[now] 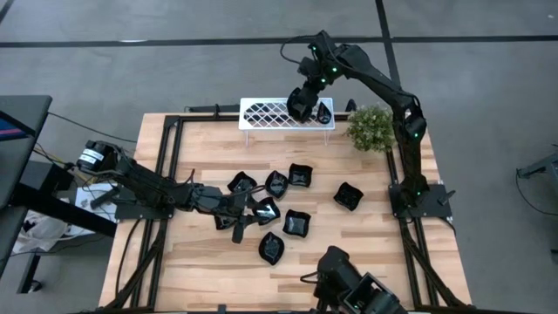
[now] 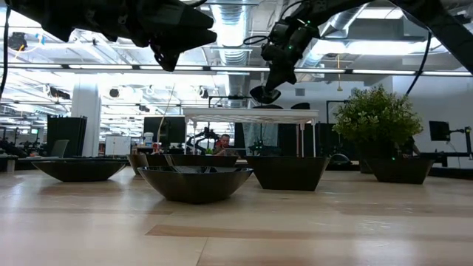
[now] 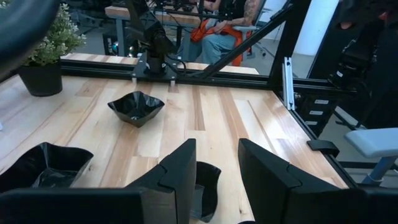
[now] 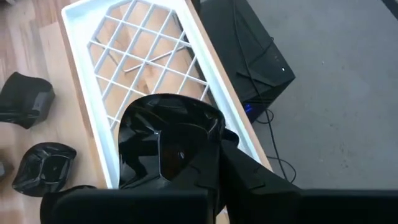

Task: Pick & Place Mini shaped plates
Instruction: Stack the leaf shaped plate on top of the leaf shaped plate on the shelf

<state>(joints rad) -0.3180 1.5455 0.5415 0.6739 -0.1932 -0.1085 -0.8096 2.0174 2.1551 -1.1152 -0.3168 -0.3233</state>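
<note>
Several glossy black mini plates lie on the wooden table, among them a square one (image 1: 300, 174), one apart (image 1: 348, 195) and one near the front (image 1: 272, 248). My left gripper (image 1: 248, 218) (image 3: 214, 177) hovers open above the cluster, with one plate (image 3: 202, 190) below its fingers and others (image 3: 137, 107) (image 3: 43, 165) beyond. My right gripper (image 1: 309, 98) (image 4: 208, 180) is shut on a plate (image 4: 165, 146) over the right end of the white lattice rack (image 1: 286, 113) (image 4: 143, 68). In the low view that plate (image 2: 264, 94) hangs just above the rack top (image 2: 251, 114). My right gripper pinches the black plate by its rim (image 4: 214, 134), coming from above and pointing down. One finger (image 4: 249, 180) shows along the plate's outside; the plate hides the other. The plate is lifted clear and tilted, hanging below the fingers over the rack's right end.
A green potted plant (image 1: 370, 128) stands just right of the rack at the far right corner. Black frame rails (image 1: 170, 144) border the table. Bare wood lies along the near edge (image 1: 200, 270). A seated person (image 3: 217, 31) shows beyond the table in the left wrist view.
</note>
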